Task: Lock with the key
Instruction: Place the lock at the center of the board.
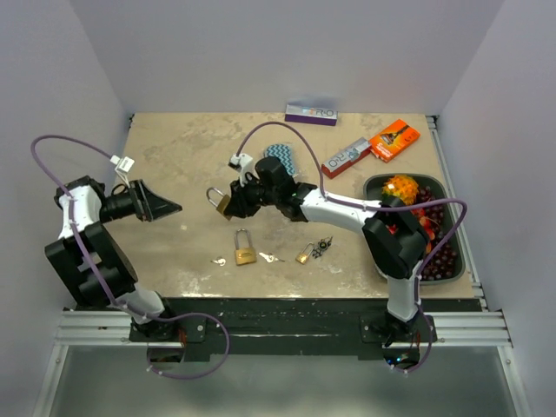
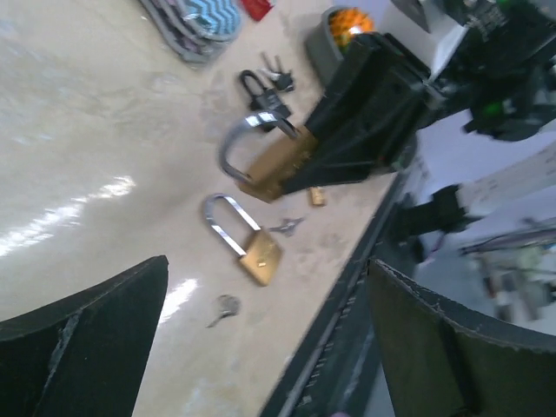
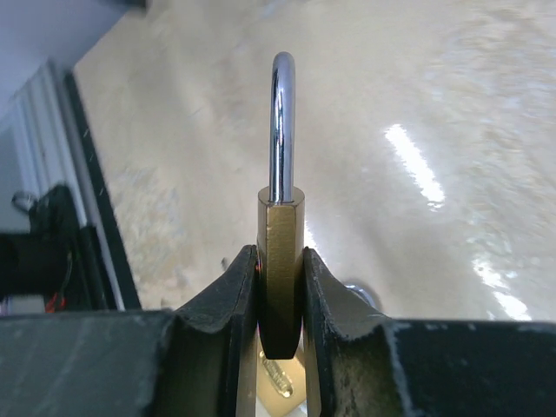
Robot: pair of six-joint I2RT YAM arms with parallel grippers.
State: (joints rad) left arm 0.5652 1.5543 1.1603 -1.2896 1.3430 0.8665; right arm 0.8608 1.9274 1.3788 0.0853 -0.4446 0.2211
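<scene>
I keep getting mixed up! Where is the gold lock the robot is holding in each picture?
Top external: the held padlock is a little left of the middle, at the tip of the right gripper.
Left wrist: upper middle, above the loose padlock.
Right wrist: dead centre, shackle pointing up.
Shared landmark: the black right gripper clamping it.
</scene>
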